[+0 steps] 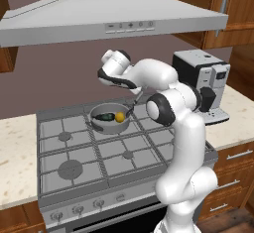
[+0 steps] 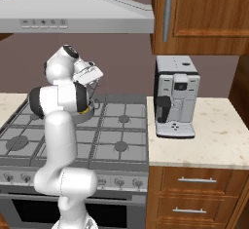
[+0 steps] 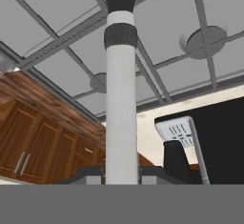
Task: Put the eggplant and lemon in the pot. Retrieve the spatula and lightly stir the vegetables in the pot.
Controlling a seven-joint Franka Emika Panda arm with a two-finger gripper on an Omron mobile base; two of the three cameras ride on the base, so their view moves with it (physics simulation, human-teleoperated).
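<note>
Task status: the loading stage appears complete, and the stirring stage is judged to be in hand. The eggplant (image 1: pixel 104 116) and the lemon (image 1: pixel 120 117) both lie inside the pot (image 1: pixel 99 125), side by side and close together, the lemon on the right in the left base view. The pot stands on a rear burner of the gas stove (image 1: pixel 74 152), beneath the range hood (image 1: pixel 114 21). The gripper (image 3: pixel 121 174) is clamped on the handle of the spatula (image 3: pixel 121 99); in the hand view the handle rises straight up from between the finger tips. In the left base view the thin handle slants down from the hand to the pot's right rim. Whether the blade is touching the vegetables cannot be determined. Remaining work, as judged: a light stirring pass through the pot's contents. Materials and shapes: the pot is shallow, round, grey metal with straight walls. The eggplant is elongated, dark and glossy, with a green stem end; the lemon is a small bright yellow oval. The spatula handle is a smooth pale cylinder with a dark band, widening into a black neck. The stove carries grey bar grates over a flat grey top. A boxy silver-and-black coffee machine (image 2: pixel 175 99) stands on the speckled stone counter (image 2: pixel 214 140), above wooden cabinets (image 2: pixel 204 194).
</note>
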